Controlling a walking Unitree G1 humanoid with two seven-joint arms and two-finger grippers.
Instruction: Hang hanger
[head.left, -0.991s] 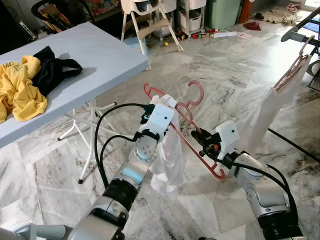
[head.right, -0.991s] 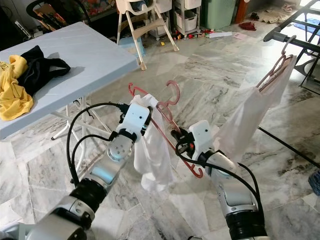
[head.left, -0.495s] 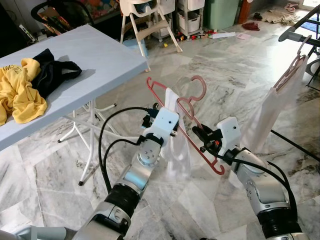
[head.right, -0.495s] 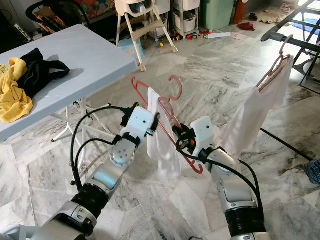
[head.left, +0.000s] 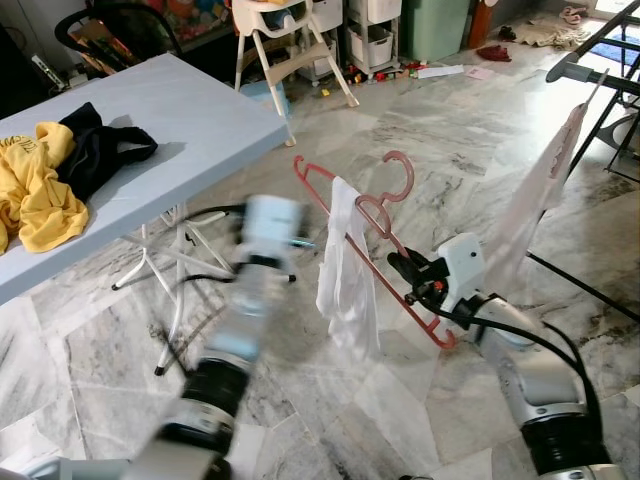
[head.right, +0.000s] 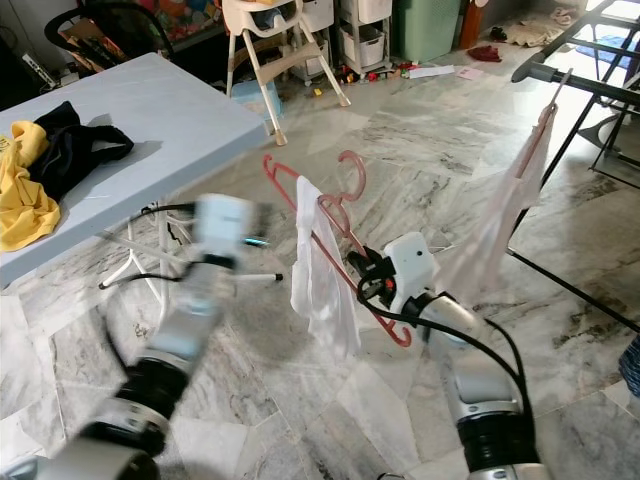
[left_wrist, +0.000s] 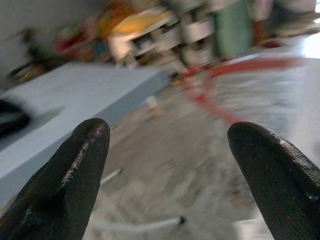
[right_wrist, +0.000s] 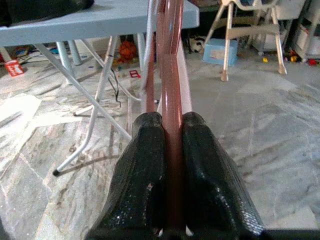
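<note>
Altogether two pink hangers (head.left: 375, 240), two white garments (head.left: 345, 275).

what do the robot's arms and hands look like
Both arms are silver metal with dark joint rings and loose black cables looping along them. The right hand has a white boxy wrist housing and two long black textured fingers. The left hand has the same rounded black fingers; its arm is motion-blurred.

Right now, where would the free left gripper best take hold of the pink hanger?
Probably the bare upper arm of the pink hanger, approached from the robot's left. The white cloth drapes the middle, the right gripper clamps the lower arm, and the left gripper is open.
</note>
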